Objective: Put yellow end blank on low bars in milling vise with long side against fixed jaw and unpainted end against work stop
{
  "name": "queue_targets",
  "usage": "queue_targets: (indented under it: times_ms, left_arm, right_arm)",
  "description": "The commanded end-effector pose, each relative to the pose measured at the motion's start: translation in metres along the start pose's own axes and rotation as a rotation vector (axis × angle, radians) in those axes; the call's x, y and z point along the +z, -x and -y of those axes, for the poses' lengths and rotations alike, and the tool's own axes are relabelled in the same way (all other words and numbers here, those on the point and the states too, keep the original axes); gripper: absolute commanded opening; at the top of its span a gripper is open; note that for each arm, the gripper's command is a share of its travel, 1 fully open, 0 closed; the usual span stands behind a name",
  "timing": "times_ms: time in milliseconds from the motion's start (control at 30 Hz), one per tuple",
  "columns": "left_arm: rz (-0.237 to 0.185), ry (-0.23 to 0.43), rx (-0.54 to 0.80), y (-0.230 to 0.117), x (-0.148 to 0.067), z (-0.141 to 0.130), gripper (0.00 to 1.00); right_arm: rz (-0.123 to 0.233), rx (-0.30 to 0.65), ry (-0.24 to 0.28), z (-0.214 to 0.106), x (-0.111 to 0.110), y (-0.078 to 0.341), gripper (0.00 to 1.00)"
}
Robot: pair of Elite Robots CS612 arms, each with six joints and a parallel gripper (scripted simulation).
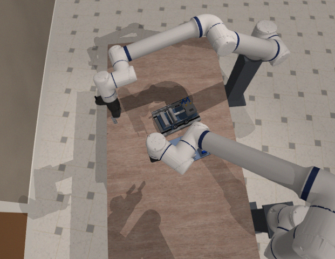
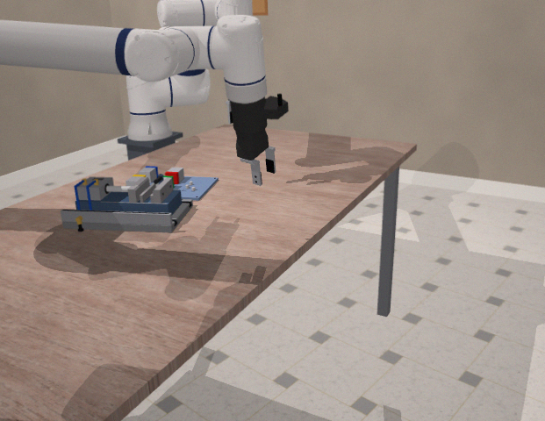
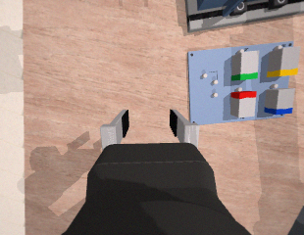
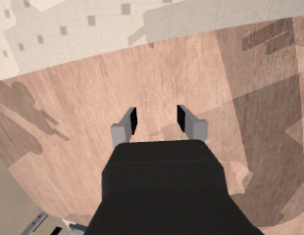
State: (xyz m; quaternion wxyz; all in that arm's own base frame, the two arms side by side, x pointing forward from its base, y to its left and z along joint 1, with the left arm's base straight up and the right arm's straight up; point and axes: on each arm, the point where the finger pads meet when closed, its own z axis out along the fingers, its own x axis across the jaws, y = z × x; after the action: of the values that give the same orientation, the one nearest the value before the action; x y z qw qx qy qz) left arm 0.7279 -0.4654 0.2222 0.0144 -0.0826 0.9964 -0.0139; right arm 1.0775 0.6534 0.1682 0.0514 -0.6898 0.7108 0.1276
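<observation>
The blank with the yellow end stands on the blue plate in the left wrist view, at its upper right. The vise lies beside the plate. Its fixed jaw faces the moving jaw; low bars show faintly between them, the work stop is not clear. My left gripper is open and empty, above the table left of the plate; its fingers are hidden in the top view. My right gripper is open and empty, above the table near its edge.
Blanks with green, red and blue ends stand on the plate, with small white pegs at its left. Blue hoses rise at the vise's far end. The left arm covers part of the plate in the top view.
</observation>
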Motion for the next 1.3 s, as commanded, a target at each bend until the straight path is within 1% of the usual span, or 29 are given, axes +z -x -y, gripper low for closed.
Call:
queue_targets:
  times_ms: [0,500,567,1067,1133,1267]
  left_arm:
    - [0.001,-0.001,0.001,0.004,-0.001,-0.005,1.0]
    - [0.002,0.002,0.007,0.032,-0.001,-0.051,1.0]
    - [0.002,0.002,0.007,0.032,-0.001,-0.051,1.0]
    - [0.003,0.005,0.016,0.065,-0.001,-0.114,1.0]
    - [0.003,0.005,0.016,0.065,-0.001,-0.114,1.0]
    - [0.003,0.006,0.018,0.073,-0.001,-0.134,1.0]
  right_arm:
    - [0.001,-0.001,-0.002,0.0,-0.002,0.001,1.0]
    - [0.001,-0.001,-0.002,0.0,-0.002,0.001,1.0]
    - [0.001,-0.001,-0.002,0.0,-0.002,0.001,1.0]
    - [0.001,-0.001,-0.002,0.0,-0.002,0.001,1.0]
    - [0.001,-0.001,-0.002,0.0,-0.002,0.001,1.0]
    - [0.001,-0.001,-0.002,0.0,-0.002,0.001,1.0]
